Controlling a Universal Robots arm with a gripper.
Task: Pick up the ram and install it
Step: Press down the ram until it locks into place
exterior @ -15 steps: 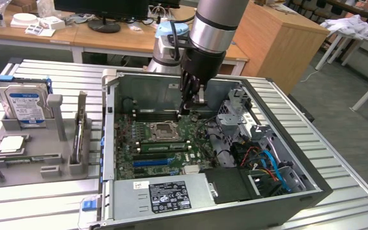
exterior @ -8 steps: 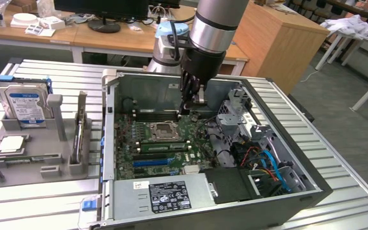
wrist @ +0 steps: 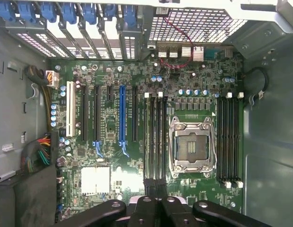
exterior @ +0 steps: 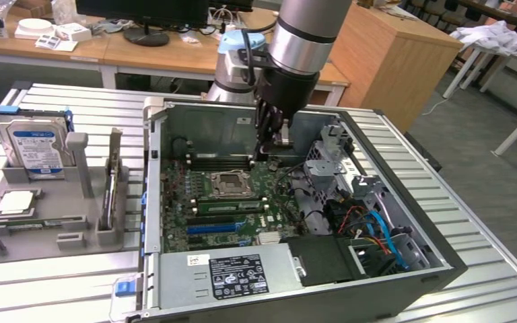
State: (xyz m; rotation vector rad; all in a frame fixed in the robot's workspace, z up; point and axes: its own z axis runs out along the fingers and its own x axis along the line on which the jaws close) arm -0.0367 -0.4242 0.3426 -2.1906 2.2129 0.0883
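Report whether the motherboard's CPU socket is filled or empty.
Empty: the CPU socket shows its bare dark contact bed inside the metal frame, no chip seated.

Green motherboard (exterior: 231,202) striped with black slots inside a dark grey case (exterior: 429,279), plus one bright blue slot (wrist: 121,113) and one white slot (wrist: 69,109)! At the left of the exterior view, the silver hard drive (exterior: 36,145) wears a blue label on its pale grey holder (exterior: 25,232). Lower right, orange and blue cables (exterior: 380,232), and the gripper (wrist: 155,184) is matte black.
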